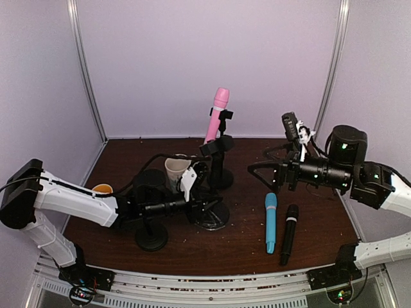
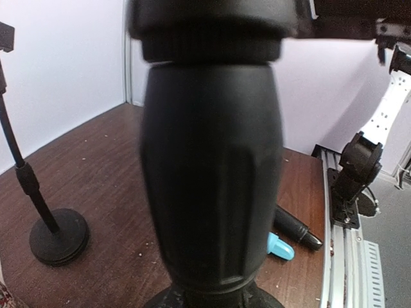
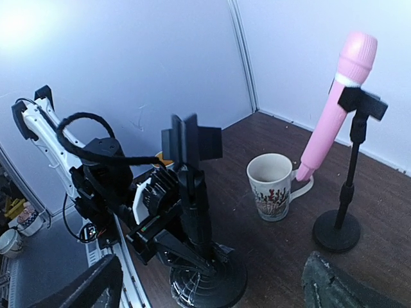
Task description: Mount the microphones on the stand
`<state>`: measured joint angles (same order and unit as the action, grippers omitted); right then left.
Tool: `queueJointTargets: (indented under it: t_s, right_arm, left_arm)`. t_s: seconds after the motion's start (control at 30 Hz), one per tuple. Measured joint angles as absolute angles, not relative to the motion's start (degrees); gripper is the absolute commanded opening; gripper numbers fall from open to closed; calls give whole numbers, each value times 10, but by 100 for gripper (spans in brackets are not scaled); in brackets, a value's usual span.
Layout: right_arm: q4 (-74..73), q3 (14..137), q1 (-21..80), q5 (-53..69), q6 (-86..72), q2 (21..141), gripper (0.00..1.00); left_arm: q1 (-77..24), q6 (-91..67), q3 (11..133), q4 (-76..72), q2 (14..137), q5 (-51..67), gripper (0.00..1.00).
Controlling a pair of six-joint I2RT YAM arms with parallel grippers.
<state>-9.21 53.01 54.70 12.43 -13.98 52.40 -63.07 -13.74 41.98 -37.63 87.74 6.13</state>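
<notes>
Filling the left wrist view is the thick black column of the middle stand (image 2: pixel 212 160), so close that it blurs. The left end effector (image 1: pixel 200 206) is closed on this column low down, just above the round base. The right wrist view shows the grip from the other side, with the stand upright and the clip at its top empty.

Behind it, the back stand (image 1: pixel 220 174) carries the pink microphone (image 1: pixel 218 115). It sits in the clip tilted, head up and tail slanting down toward the mug (image 1: pixel 174 170), which stands on the desk (image 1: pixel 321 221) between the two stands. A third one, the front stand (image 1: pixel 151 237), stands at the near left, beside the left arm.

The right end effector (image 1: pixel 260 178) hovers above the desk, right of the middle stand and pointing toward it. Its fingers (image 3: pixel 90 289) are spread wide at the bottom corners of the right wrist view, with nothing between them.

Two microphones lie flat on the desk below the right arm, side by side and roughly parallel. The light blue microphone (image 1: pixel 271 221) is on the left and the black microphone (image 1: pixel 289 234) just to its right, neither touched by an end effector. In the left wrist view only their ends peek out from behind the column.
</notes>
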Motion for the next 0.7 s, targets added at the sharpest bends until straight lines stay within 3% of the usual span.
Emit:
queueJointTargets:
  t_s: [0.23, 0.7]
  right_arm:
    - [20, 409, 546, 145, -150, 557, 97]
    - [184, 455, 547, 291, -174, 686, 83]
  left_arm:
    - [-631, -152, 445, -352, 877, 135, 0]
    - [-631, -158, 465, -298, 874, 180, 0]
